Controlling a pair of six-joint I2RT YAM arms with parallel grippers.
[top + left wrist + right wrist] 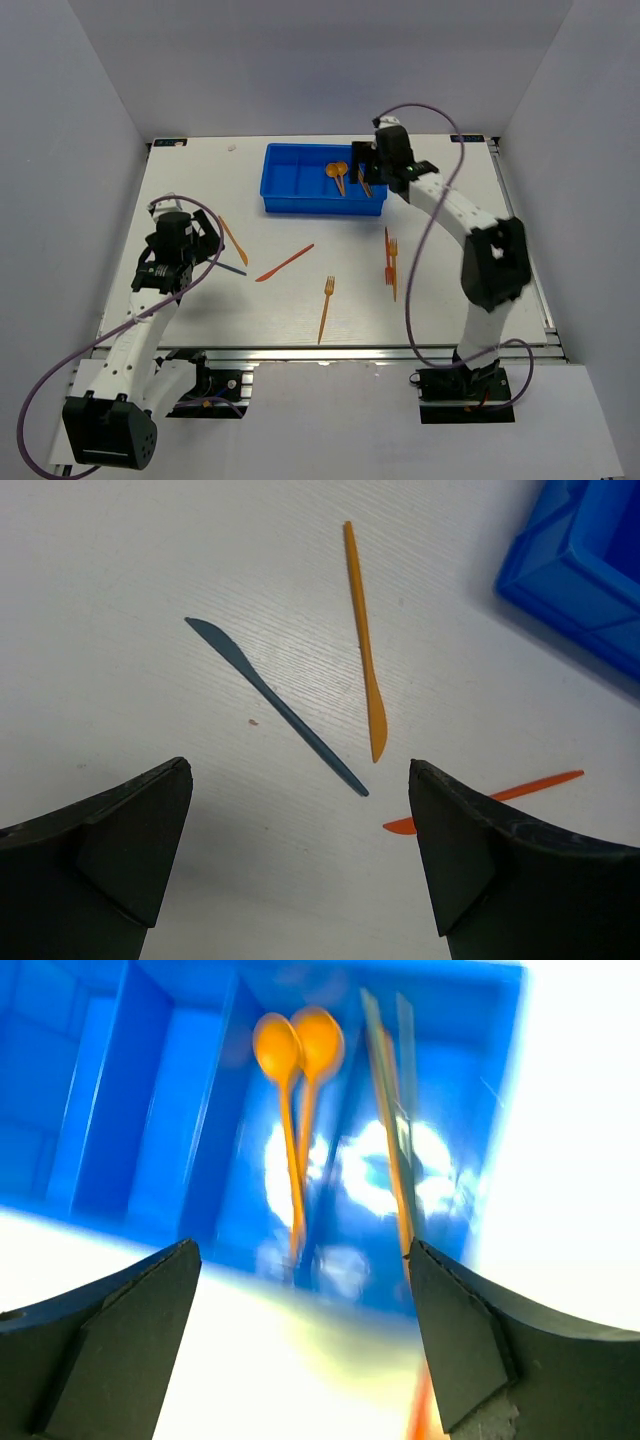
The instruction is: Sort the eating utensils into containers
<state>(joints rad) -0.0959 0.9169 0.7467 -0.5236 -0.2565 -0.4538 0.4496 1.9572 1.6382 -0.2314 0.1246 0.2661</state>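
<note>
1. Left end effector (300, 780): spread wide, nothing held, well above the white worktop (120, 600), at the left middle of the overhead view.
2. Just ahead of its fingers (120, 850) in the left wrist view:
   - dark blue knife (275, 708) flat on a diagonal through mid-frame
   - orange knife (363, 640) close on its right, lower ends near each other but apart
   - red-orange knife (500, 798) at lower right, partly hidden behind the right-hand finger
3. Blue tray (300, 205) at upper centre of the overhead view, four compartments side by side, long side across the frame.
4. Right end effector (300, 1260): likewise wide open and empty, above the right end of the tray.
5. Two orange spoons (295, 1050) side by side in the third compartment from the left, bowls toward the top of the right wrist view. Thin pieces (390, 1140) in the rightmost compartment, too blurred to name.
6. Loose on the worktop below the tray in the overhead view:
   - single orange fork (326, 308) at lower centre
   - overlapping forks (390, 262) to its right, count unclear
</note>
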